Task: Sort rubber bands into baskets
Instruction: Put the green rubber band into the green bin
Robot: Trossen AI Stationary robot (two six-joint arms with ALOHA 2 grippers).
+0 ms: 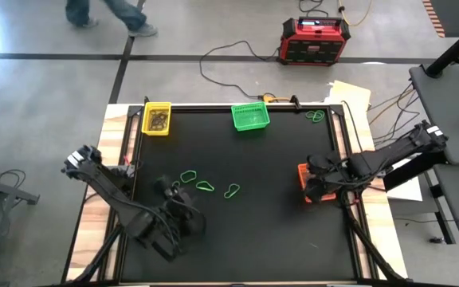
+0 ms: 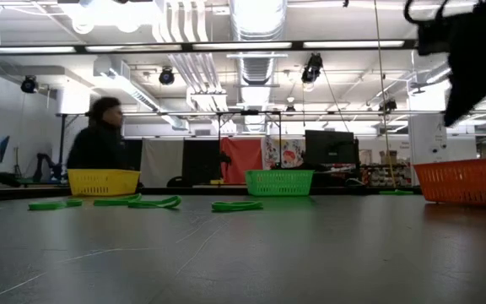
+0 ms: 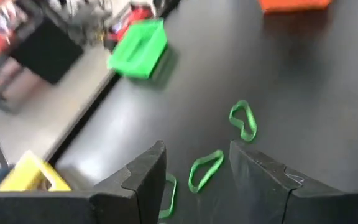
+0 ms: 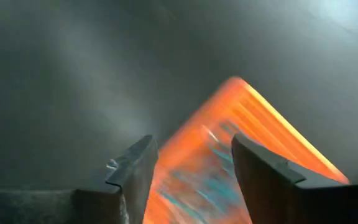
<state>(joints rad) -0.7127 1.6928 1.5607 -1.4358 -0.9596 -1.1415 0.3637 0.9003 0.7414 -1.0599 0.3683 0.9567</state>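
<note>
High view. The table [image 1: 245,239] is carrying a yellow basket [image 1: 157,118] at its far left corner, a green basket [image 1: 250,116] at the far edge near the middle, and an orange basket [image 1: 304,180] at the right side. Dark bands are lying inside the yellow one. Four green bands [image 1: 205,185] are lying loose near the middle, and another green band [image 1: 315,116] is sitting at the far right corner. The left pincer [image 1: 164,188] is hovering just left of the loose bands. The right pincer [image 1: 315,177] is hanging over the orange basket. A red box [image 1: 315,40] is standing on the floor beyond the table, with a person's legs [image 1: 110,13] showing at far left.

Low view. Green bands [image 2: 150,203] are lying flat in a row before the yellow basket [image 2: 103,181] and the green basket [image 2: 279,181]. The orange basket [image 2: 471,182] is sitting at right, under the dark right arm [image 2: 471,51]. A person [image 2: 99,143] is standing behind the yellow basket.

Left wrist view. The left pincer [image 3: 194,177] is standing spread and empty, with one green band [image 3: 205,170] showing between its fingers [image 3: 148,180], another [image 3: 243,120] lying beyond.

Right wrist view. The right pincer [image 4: 191,168] is standing spread and empty above the orange basket [image 4: 253,137], where teal bands [image 4: 210,186] are lying, blurred.
</note>
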